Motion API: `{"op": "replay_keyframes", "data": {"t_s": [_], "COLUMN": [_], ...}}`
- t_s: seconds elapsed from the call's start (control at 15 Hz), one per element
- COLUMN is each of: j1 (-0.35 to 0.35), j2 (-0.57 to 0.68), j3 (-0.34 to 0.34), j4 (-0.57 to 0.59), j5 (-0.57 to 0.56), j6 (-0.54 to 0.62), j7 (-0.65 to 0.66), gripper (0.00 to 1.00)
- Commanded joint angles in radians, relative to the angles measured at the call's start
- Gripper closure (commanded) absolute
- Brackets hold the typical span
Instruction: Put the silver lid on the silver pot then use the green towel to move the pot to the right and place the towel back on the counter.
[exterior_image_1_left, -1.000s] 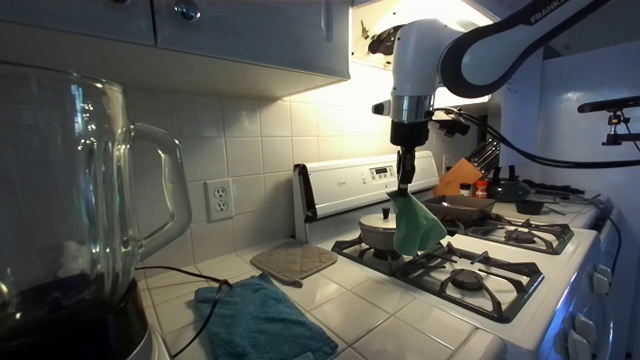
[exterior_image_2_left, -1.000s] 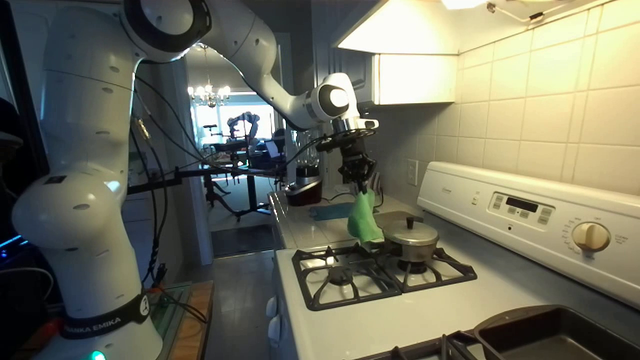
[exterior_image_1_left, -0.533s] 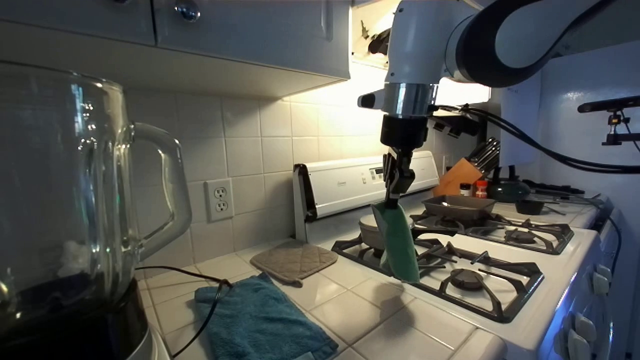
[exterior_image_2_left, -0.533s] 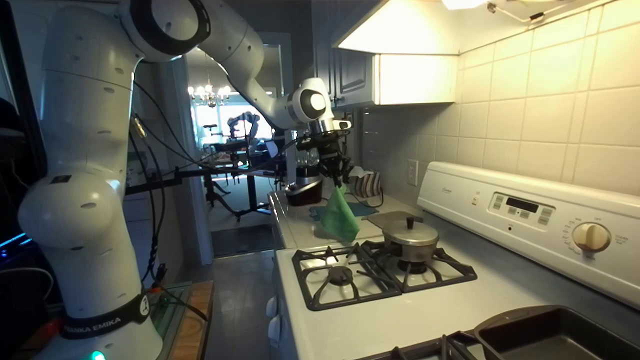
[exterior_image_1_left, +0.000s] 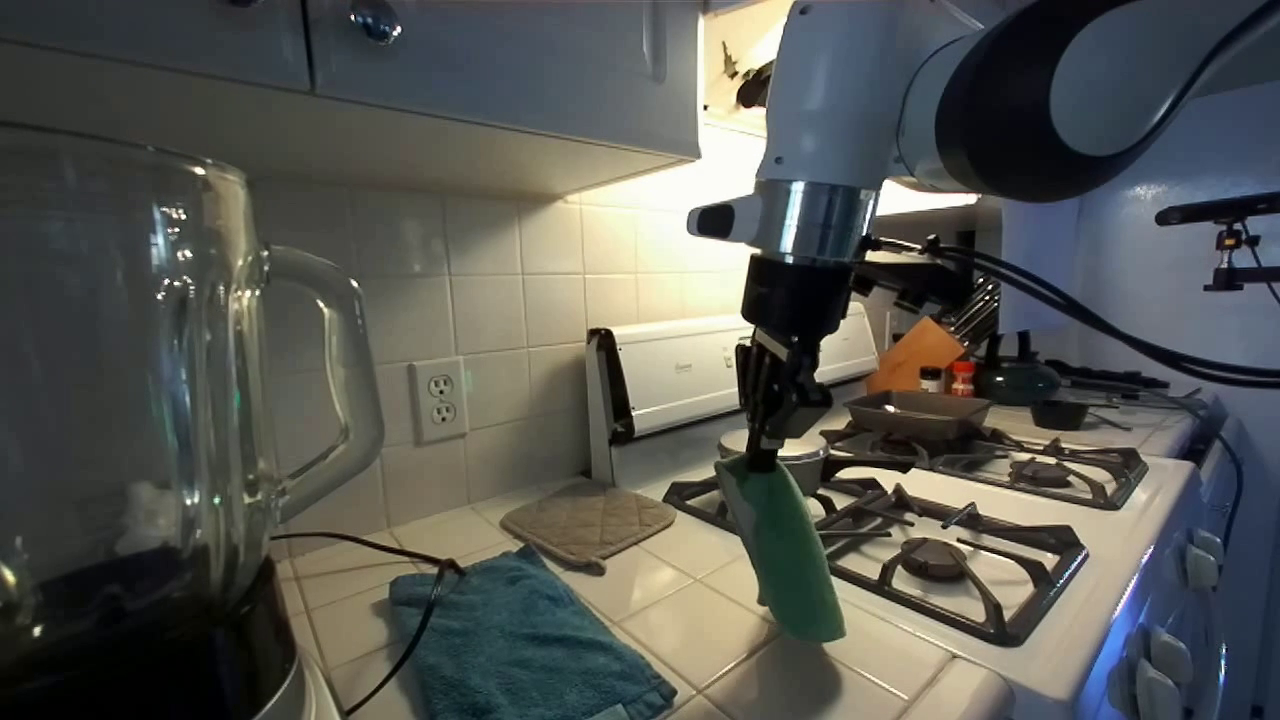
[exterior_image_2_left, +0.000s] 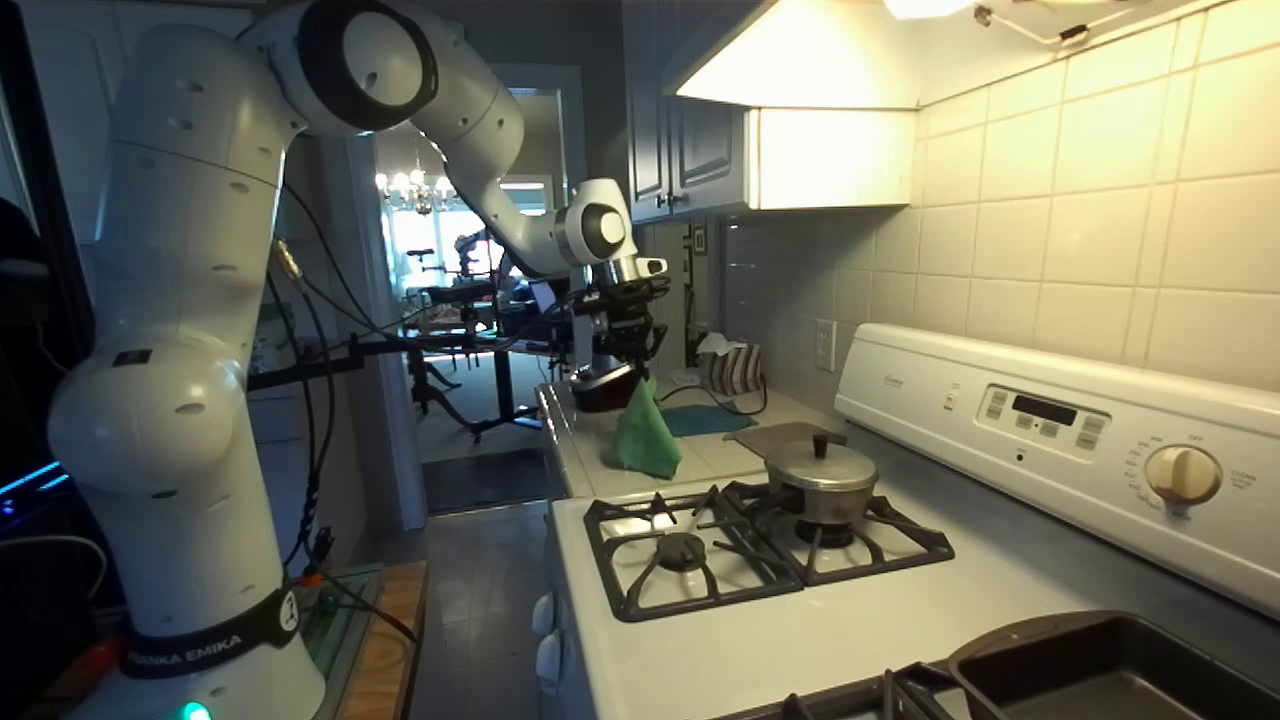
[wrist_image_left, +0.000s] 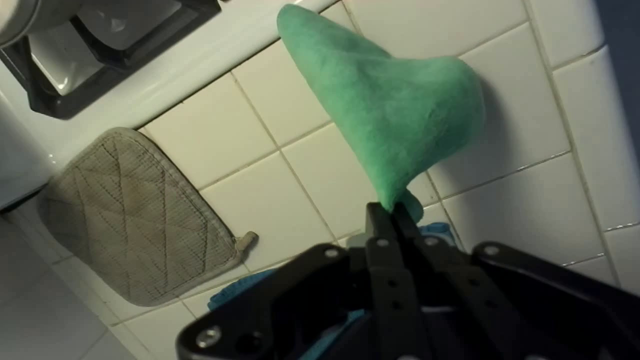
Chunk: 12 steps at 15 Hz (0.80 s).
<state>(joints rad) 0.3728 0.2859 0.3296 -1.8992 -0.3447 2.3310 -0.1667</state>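
The silver lid (exterior_image_2_left: 820, 467) with its dark knob sits on top of the silver pot (exterior_image_2_left: 822, 503), which stands on a rear burner grate. In an exterior view the pot (exterior_image_1_left: 806, 472) is partly hidden behind my gripper (exterior_image_1_left: 762, 460). Pinched at its upper corner between my fingertips, the green towel (wrist_image_left: 395, 105) hangs down in a limp fold. It is over the tiled counter (exterior_image_1_left: 685, 640), beside the stove edge, with a shadow beneath it. In the wrist view my gripper (wrist_image_left: 388, 206) is shut on the cloth. Whether the lower end touches the tiles I cannot tell.
A grey quilted pot holder (wrist_image_left: 137, 215) lies on the counter by the wall. Closer to the blender (exterior_image_1_left: 300, 380) is a teal-blue cloth (exterior_image_1_left: 525, 640) with a black cord (exterior_image_1_left: 425, 610) across it. Black grates (exterior_image_2_left: 690, 565) and a dark baking pan (exterior_image_2_left: 1120, 670) occupy the stove.
My gripper has carried the green towel away from beside the pot, out over the counter, and lowered it. The lidded pot has stayed in place.
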Motion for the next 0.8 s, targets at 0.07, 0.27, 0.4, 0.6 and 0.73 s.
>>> {"op": "replay_keyframes", "data": {"t_s": [0.07, 0.27, 0.4, 0.6, 0.73], "j1": [0.006, 0.003, -0.003, -0.017, -0.03], "j2": [0.041, 0.039, 0.024, -0.013, -0.049], "j3": [0.0, -0.003, -0.003, -0.002, -0.005], "j4": [0.023, 0.017, 0.004, -0.027, -0.065], "j5": [0.022, 0.024, 0.04, 0.095, 0.146], "j6": [0.038, 0.047, 0.053, 0.058, 0.07], "j7": [-0.039, -0.031, -0.024, 0.009, 0.046], "gripper": [0.58, 0.38, 0.23, 0.03, 0.0]}}
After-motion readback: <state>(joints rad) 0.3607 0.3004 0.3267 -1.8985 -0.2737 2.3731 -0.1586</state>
